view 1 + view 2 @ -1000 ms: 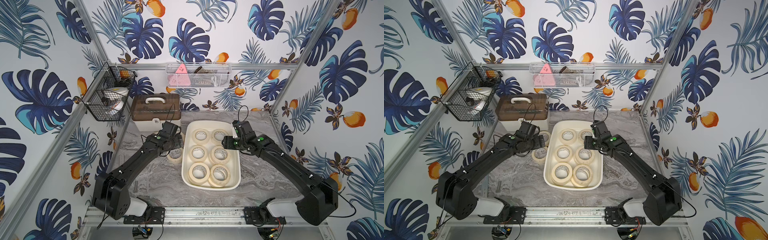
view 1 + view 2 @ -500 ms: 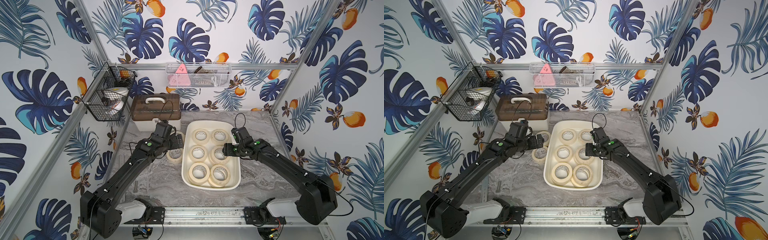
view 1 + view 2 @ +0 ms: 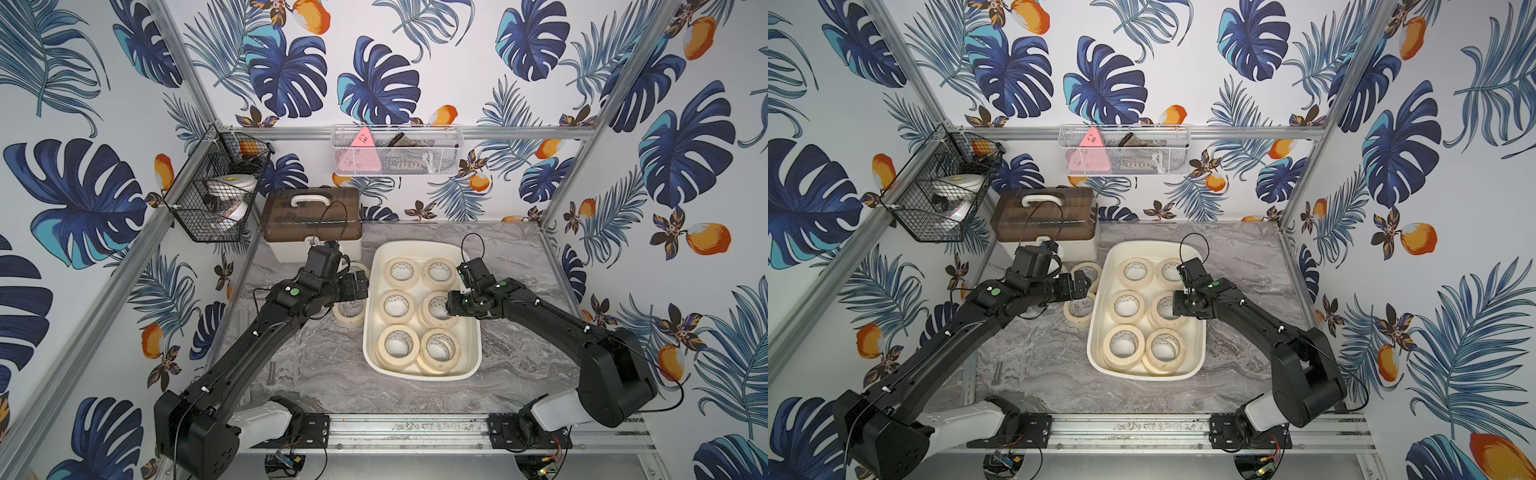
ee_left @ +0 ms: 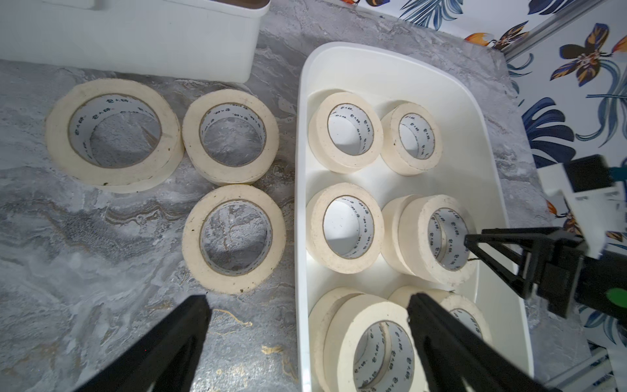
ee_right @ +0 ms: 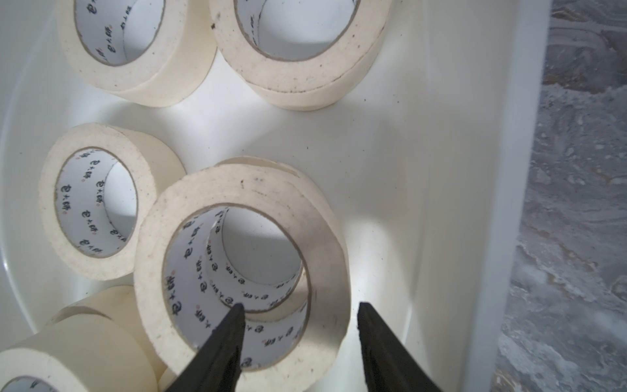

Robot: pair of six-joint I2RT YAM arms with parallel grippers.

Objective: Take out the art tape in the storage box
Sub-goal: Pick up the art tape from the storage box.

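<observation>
In both top views you see the storage box [image 3: 415, 246], a shallow cream-white tub with rounded corners and smooth sloping walls. It sits on the grey marbled surface [image 3: 332, 374] with the art tape [image 3: 382, 316] laid in it in two rows of three. Your left claw [image 3: 359, 286] hovers just beside the box's left rim, near the white case [image 3: 311, 216] with its brown translucent lid. That arm hides much of what lies below it.

The left wrist view fills that in. Three loose rolls [image 4: 191, 237] lie flat on the surface outside the box, close together. There the left claw [image 4: 307, 298] is released, its black fingers spread wide.

The right wrist view gives you what the others do not: matte, papery cream rings flecked with dark specks, and pale cardboard cores printed with small characters. It also shows the top roll [image 5: 149, 271] of a two-high stack sitting slightly off the one beneath. Your right claw [image 5: 300, 305] straddles that roll's wall — one finger down inside the core, the other outside, next to the box's glossy side wall. The jaws stand partly apart; whether they pinch the tape you cannot tell.
</observation>
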